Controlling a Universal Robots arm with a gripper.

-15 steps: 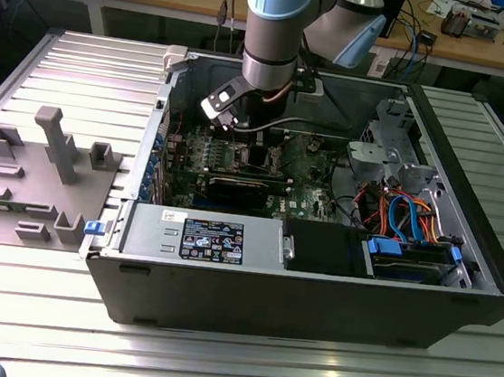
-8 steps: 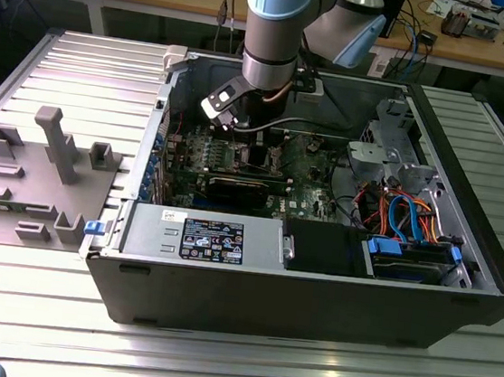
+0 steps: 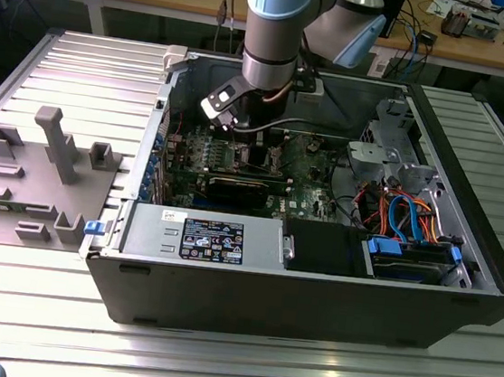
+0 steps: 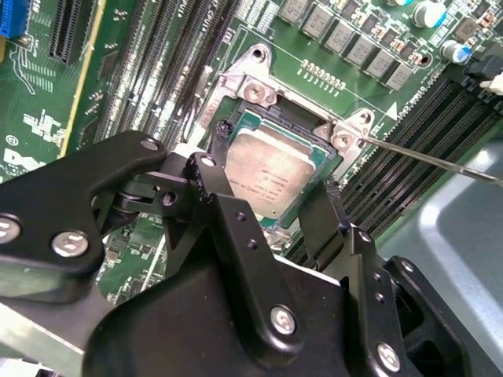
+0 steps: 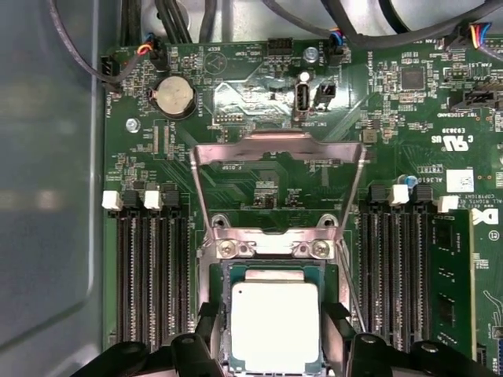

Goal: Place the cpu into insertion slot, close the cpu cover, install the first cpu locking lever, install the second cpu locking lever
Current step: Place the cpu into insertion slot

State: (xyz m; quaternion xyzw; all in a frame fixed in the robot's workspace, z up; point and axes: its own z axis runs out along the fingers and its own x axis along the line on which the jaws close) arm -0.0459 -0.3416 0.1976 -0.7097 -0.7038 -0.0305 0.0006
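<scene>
The jaws stand open, one on each side of the cpu (image 5: 275,326), and in the first wrist view a slim dark gap separates it from one black finger (image 5: 207,323). The gripper (image 4: 275,163) hangs low over the chip, which lies flat and level inside the insertion slot (image 4: 292,116) with its silvery top facing up. Just beyond the slot, the cpu cover (image 5: 279,147) is swung back on its hinge and stands open over the green motherboard (image 5: 409,118), its central window showing the board behind it. In the second wrist view a thin locking lever (image 4: 428,159) juts away from a corner of the socket, raised and unlatched. Rows of long memory slots (image 5: 149,283) flank the socket on both sides, and a round coin battery (image 5: 174,96) sits farther off on the board. In the exterior view the arm (image 3: 275,27) reaches down into the open computer case (image 3: 313,295), which lies on its side on the ribbed metal worktop (image 3: 232,359). A grey fixture block (image 3: 35,173) rests at the exterior view's left, right beside the case.
</scene>
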